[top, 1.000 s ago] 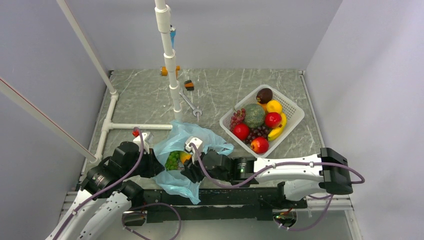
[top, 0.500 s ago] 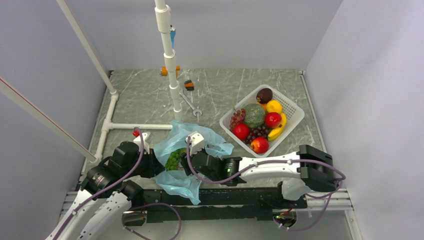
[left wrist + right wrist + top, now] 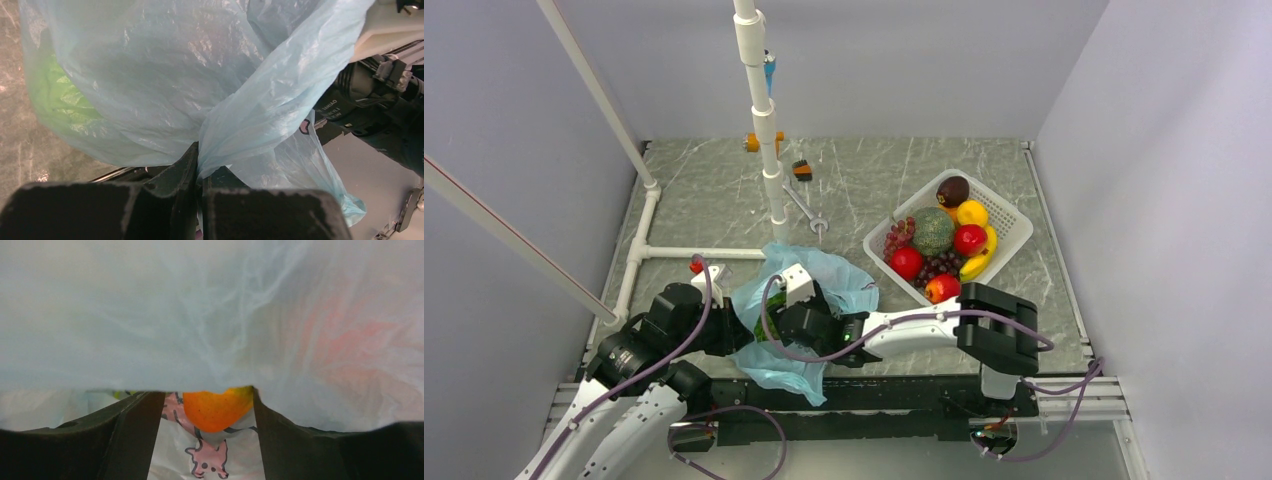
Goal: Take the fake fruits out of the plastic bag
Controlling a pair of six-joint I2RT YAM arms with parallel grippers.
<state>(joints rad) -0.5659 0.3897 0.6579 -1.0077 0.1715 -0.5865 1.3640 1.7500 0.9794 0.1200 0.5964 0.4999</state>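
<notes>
The light-blue plastic bag (image 3: 819, 280) lies crumpled at the near middle of the table. My left gripper (image 3: 200, 162) is shut on a gathered fold of the bag (image 3: 240, 115) at its left edge. A green fruit (image 3: 55, 95) shows through the film. My right gripper (image 3: 207, 407) is open inside the bag's mouth, under the film (image 3: 200, 315). An orange fruit with a yellow-green edge (image 3: 217, 410) lies between its fingers (image 3: 132, 435), on the printed bag wall; I cannot tell whether they touch it. In the top view the right fingers are hidden in the bag; only the wrist (image 3: 809, 322) shows.
A white slotted basket (image 3: 1016, 228) with apples, purple grapes, melon, banana and lemon stands at the right. A white pipe frame (image 3: 769, 160) rises behind the bag, with a rail (image 3: 704, 253) along the table. Small orange-black parts (image 3: 801, 170) and a metal tool (image 3: 809, 212) lie at the back.
My right arm has lowered and turned its gripper into the bag's mouth. The green grapes still show from above, but the orange fruit is now covered. The left gripper has kept its hold.
</notes>
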